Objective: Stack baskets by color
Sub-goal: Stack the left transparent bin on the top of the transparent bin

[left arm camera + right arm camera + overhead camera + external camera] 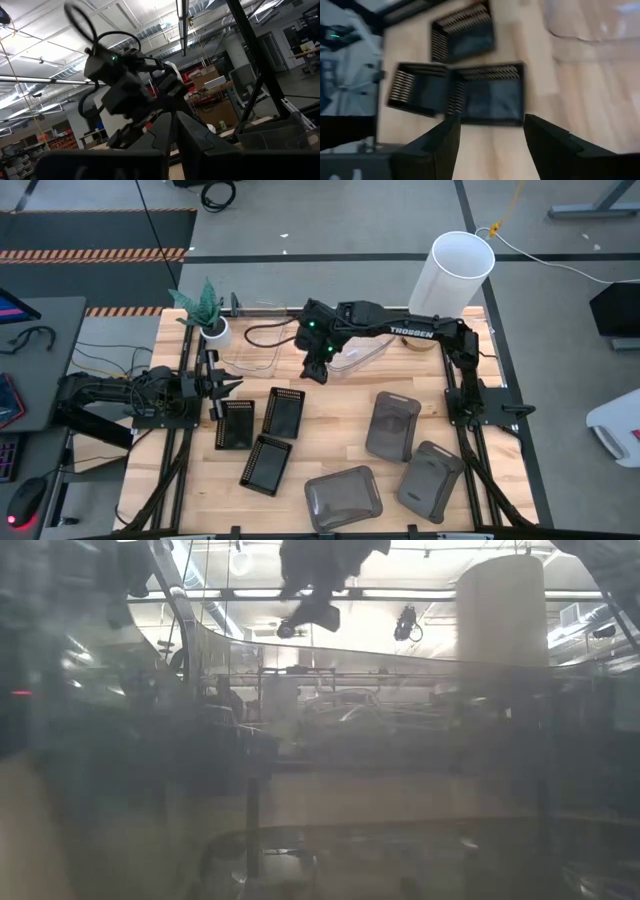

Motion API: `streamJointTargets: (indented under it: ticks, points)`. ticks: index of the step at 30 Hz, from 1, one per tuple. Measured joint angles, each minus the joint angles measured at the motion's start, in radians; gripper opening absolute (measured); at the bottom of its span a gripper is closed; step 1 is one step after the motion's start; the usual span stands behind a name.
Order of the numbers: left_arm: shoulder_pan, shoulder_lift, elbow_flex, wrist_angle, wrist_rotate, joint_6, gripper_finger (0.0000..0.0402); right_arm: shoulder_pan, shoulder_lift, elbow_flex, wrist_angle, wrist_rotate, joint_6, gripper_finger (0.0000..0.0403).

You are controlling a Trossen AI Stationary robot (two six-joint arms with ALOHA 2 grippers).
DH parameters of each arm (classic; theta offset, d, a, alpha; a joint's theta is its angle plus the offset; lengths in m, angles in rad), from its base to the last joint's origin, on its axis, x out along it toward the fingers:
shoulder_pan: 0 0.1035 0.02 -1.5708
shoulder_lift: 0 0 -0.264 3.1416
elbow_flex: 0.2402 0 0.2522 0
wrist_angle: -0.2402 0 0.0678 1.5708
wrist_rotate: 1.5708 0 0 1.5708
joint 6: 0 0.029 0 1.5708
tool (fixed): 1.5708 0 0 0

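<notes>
Three black perforated baskets (235, 423), (283, 412), (266, 463) lie flat on the wooden table left of centre; all three of them (490, 95), (417, 90) show in the right wrist view. Three smoky grey baskets (392, 425), (432, 480), (343, 498) lie at the near right. Clear baskets (258, 358), (358, 352) sit toward the far edge. My right gripper (318, 372) (492, 145) hangs open above the table, between the clear baskets and just beyond the black ones, with nothing between its fingers. My left gripper (225, 383) (176, 137) waits shut at the table's left edge.
A tall white cylinder (455, 275) stands at the far right corner, a small potted plant (207, 315) at the far left. A translucent basket wall (330, 740) fills the low view close to the camera. Bare wood (330, 445) lies between the black and grey baskets.
</notes>
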Motion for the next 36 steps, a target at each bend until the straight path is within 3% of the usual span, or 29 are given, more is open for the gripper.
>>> streamJointTargets:
  ticks: [5,15,18,23,30,36]
  points:
    - [0.000,0.000,0.000,0.000,0.000,0.000,0.0026,0.033,0.000,0.000,0.081,-0.030,0.011,0.0221]
    - [0.000,0.000,0.000,0.000,0.000,-0.007,0.0036,0.055,-0.068,0.000,0.005,-0.029,0.032,0.0221]
    - [-0.008,0.000,0.000,0.000,0.000,-0.171,0.0033,0.057,-0.121,0.000,-0.007,0.008,0.035,0.0220]
    - [-0.006,0.000,0.000,0.026,-0.002,-0.435,0.0028,0.065,-0.222,0.000,-0.006,0.159,0.028,0.0219]
    - [-0.005,-0.001,0.000,0.106,-0.194,-1.073,0.0036,0.065,-0.344,0.000,-0.006,0.255,0.033,0.0219]
    - [-0.005,0.000,0.000,0.118,-0.205,-1.341,0.0029,0.068,-0.380,0.001,-0.006,0.345,0.048,0.0219]
